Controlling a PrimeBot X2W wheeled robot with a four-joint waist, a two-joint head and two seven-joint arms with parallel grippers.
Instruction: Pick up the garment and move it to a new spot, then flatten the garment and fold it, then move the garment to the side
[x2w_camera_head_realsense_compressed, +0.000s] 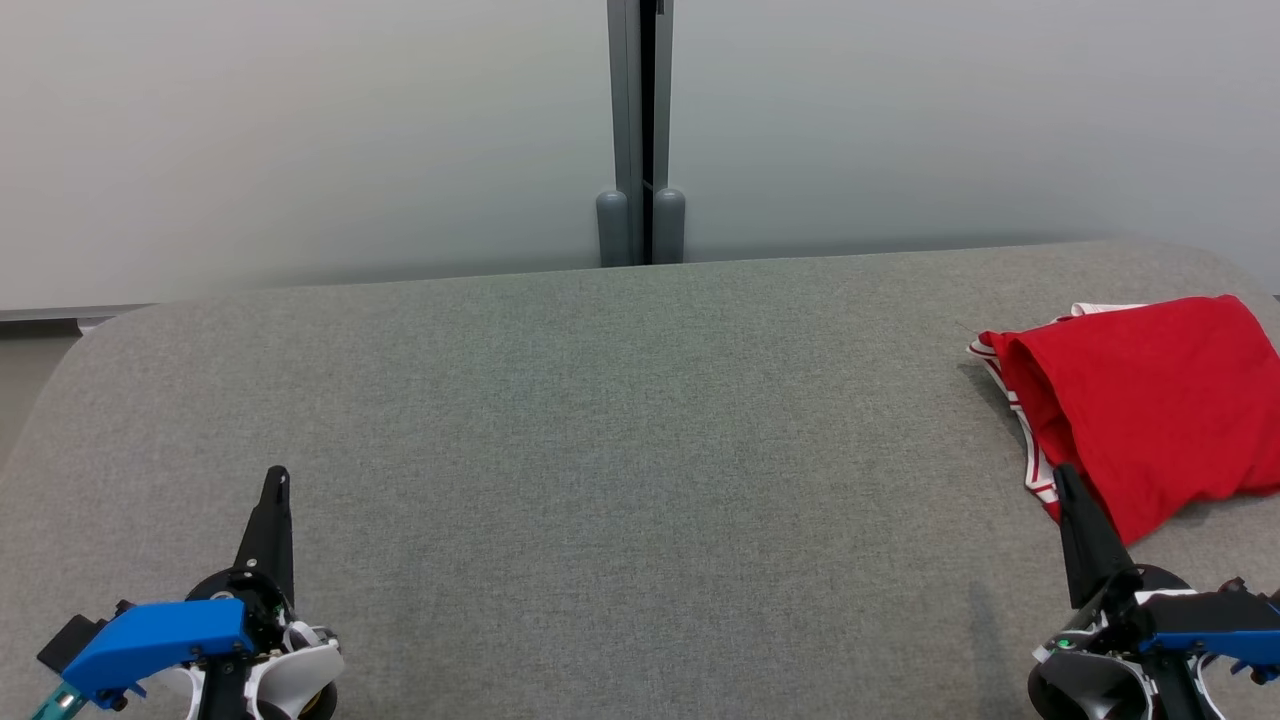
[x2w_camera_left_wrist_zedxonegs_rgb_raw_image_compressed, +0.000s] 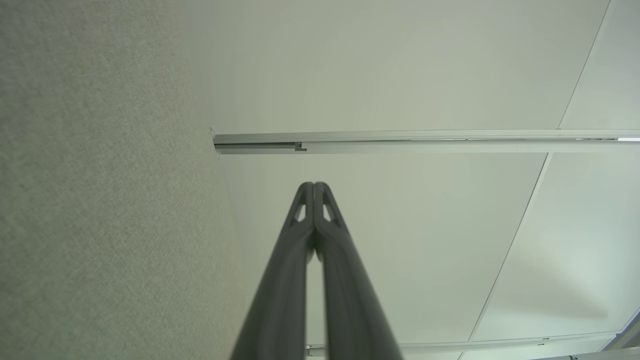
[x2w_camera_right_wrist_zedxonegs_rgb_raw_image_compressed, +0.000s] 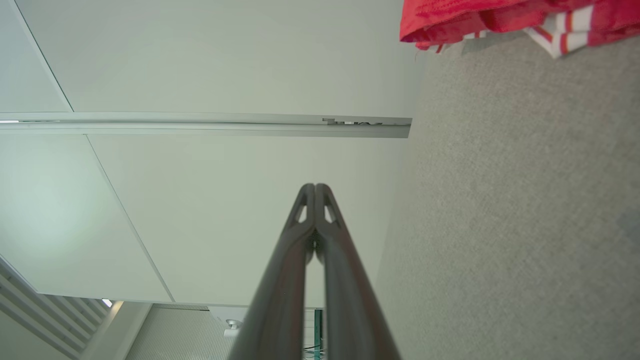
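The garment (x2w_camera_head_realsense_compressed: 1150, 400) is red with white-and-red striped trim, lying folded at the far right of the grey fabric surface (x2w_camera_head_realsense_compressed: 600, 420). Its edge also shows at the top of the right wrist view, garment (x2w_camera_right_wrist_zedxonegs_rgb_raw_image_compressed: 500, 15). My right gripper (x2w_camera_head_realsense_compressed: 1062, 478) stands at the lower right, shut and empty, its tip just in front of the garment's near edge. At the lower left my left gripper (x2w_camera_head_realsense_compressed: 277, 478) is shut and empty, far from the garment. In both wrist views the two dark fingers press together, left gripper (x2w_camera_left_wrist_zedxonegs_rgb_raw_image_compressed: 313, 186), right gripper (x2w_camera_right_wrist_zedxonegs_rgb_raw_image_compressed: 314, 187).
A pale wall with a vertical grey post (x2w_camera_head_realsense_compressed: 640, 130) stands behind the surface. The surface's rounded corners fall away at the far left (x2w_camera_head_realsense_compressed: 90, 340) and far right. The garment lies close to the right edge.
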